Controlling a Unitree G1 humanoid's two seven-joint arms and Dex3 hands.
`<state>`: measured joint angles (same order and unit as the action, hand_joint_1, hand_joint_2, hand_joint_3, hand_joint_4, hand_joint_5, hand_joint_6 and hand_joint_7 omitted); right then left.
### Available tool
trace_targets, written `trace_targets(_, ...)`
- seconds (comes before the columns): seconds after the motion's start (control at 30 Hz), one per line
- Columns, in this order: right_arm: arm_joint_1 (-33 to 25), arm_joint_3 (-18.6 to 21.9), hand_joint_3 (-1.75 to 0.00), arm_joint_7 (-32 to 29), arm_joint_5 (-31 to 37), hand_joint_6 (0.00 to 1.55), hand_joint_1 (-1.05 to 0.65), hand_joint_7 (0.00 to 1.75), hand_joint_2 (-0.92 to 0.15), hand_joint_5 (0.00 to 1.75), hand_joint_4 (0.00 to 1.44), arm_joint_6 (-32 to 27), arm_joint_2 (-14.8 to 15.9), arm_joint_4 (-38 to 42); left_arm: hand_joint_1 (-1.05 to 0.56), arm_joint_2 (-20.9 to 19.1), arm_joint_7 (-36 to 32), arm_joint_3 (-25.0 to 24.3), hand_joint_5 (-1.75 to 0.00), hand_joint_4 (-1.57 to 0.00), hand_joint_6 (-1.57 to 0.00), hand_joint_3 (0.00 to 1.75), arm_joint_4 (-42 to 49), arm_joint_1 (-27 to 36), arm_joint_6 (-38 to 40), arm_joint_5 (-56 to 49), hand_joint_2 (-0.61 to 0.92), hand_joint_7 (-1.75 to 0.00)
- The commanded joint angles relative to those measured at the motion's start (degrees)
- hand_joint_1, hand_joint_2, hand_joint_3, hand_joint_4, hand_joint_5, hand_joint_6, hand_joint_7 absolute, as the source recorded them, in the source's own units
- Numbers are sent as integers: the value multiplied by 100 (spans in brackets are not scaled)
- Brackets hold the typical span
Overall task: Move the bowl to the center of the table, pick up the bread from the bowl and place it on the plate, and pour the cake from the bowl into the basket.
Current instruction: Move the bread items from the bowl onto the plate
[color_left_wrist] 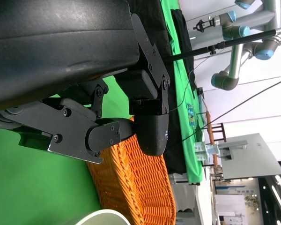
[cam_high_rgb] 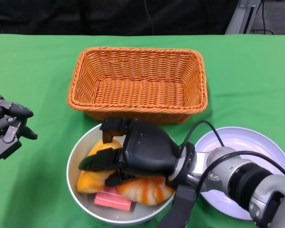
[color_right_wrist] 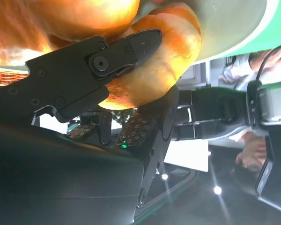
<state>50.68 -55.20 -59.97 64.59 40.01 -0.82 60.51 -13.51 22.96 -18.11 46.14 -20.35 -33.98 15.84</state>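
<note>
The right hand (cam_high_rgb: 133, 154) reaches down into the grey bowl (cam_high_rgb: 75, 164), its black fingers (color_right_wrist: 136, 44) spread over the yellow-orange bread roll; in the right wrist view one finger lies against the roll's crust and another runs beneath it, so the hand looks to be closing on the bread, though I cannot tell whether it truly holds it yet. The bowl sits near the table's middle, just in front of the orange wicker basket (cam_high_rgb: 137, 83), so the first step seems done. The bread is not yet lifted, and the white plate (cam_high_rgb: 256, 147) just to the robot's right of the bowl carries nothing visible. Beside the roll in the bowl lie a striped piece and a pink slab (cam_high_rgb: 113, 200), one of which is presumably the cake; the pour into the basket is left to do, and the basket shows no contents. The left hand (cam_high_rgb: 7, 128) hovers over the green tablecloth (cam_high_rgb: 33, 71) well apart from the bowl, fingers loosely apart and holding nothing. The bowl's far rim nearly touches the basket wall, and the right forearm crosses over the plate's near side, so the lift has open room mainly upward.
</note>
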Motion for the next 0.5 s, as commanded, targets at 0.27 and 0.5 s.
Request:
trace_targets(0.27,86,431,0,392,-419,103,-26,54,-87,170,63,476,221,-389,-11,-101,-70,-34,-135,-84,-87,60,47,-104,69,-21,79,-104)
trace_targets(0.5,-62,758,0,925,-812,65,-23,135,-87,174,62,823,394,-715,-11,-106,-178,-6,-135,-83,-87,57,-20,-70,90,-102,80,-102)
